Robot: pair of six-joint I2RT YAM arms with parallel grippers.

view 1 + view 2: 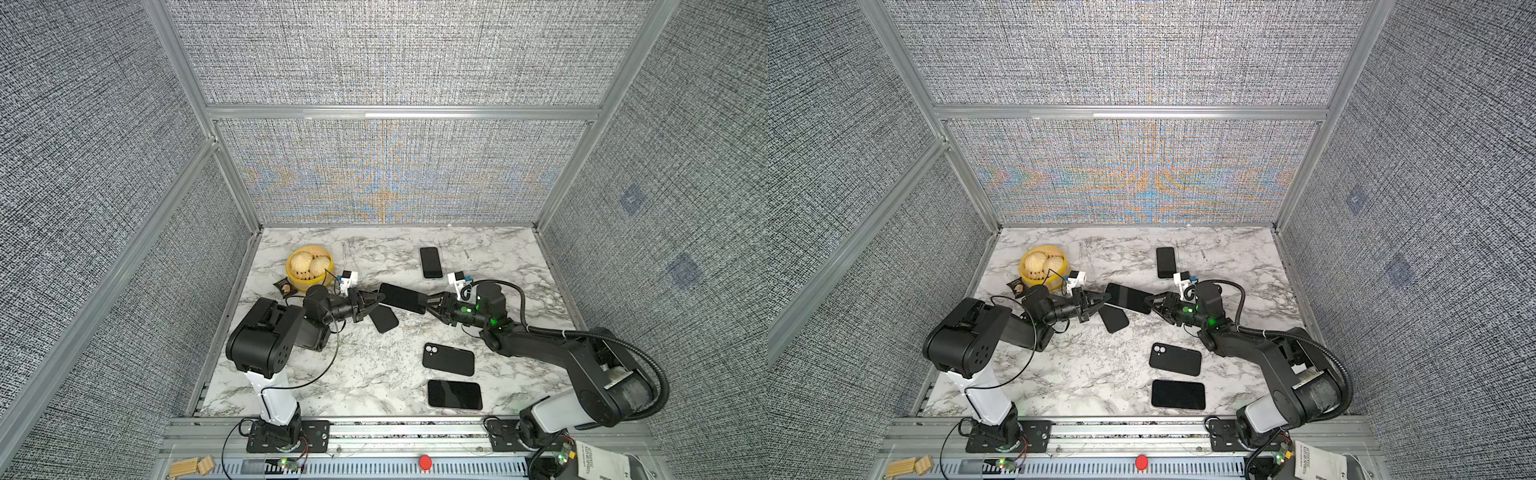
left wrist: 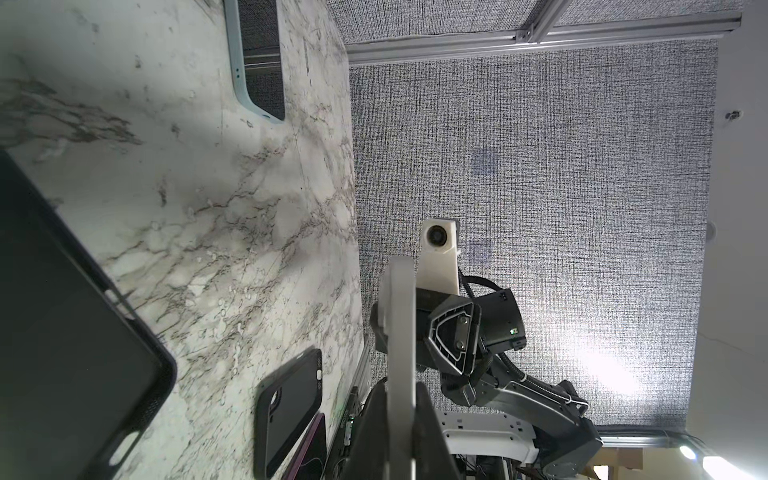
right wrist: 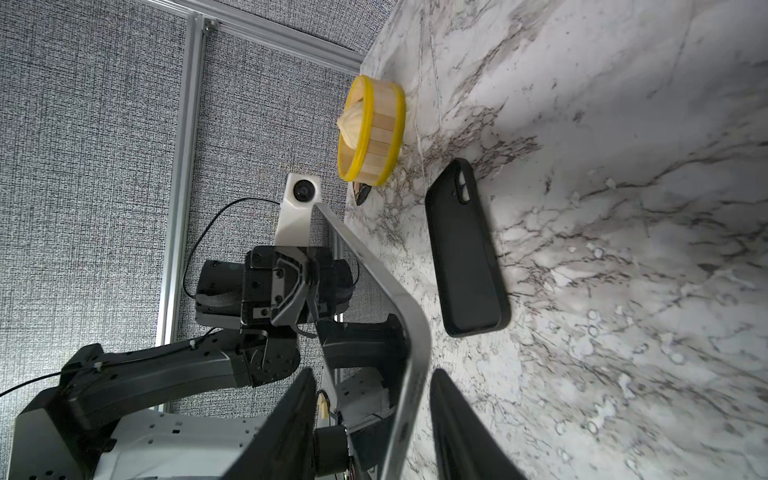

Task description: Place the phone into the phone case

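Note:
A dark phone [image 1: 402, 298] [image 1: 1127, 298] hangs level above the marble table between my two grippers. My left gripper [image 1: 380, 298] [image 2: 400, 390] is shut on its left end, where the phone's grey edge [image 2: 401, 332] is pinched between the fingers. My right gripper [image 1: 430, 300] [image 3: 372, 374] straddles the right end of the phone [image 3: 413, 357], open, with a gap on each side. A black phone case [image 1: 384, 319] [image 3: 465, 249] lies on the table just below, partly hidden under the phone in both top views.
A second black case [image 1: 448, 360] with camera holes and a dark phone [image 1: 455, 394] lie near the front right. Another phone [image 1: 430, 262] lies at the back. A yellow steamer basket [image 1: 309, 268] with buns and a small dark packet [image 1: 284, 286] sit at the back left.

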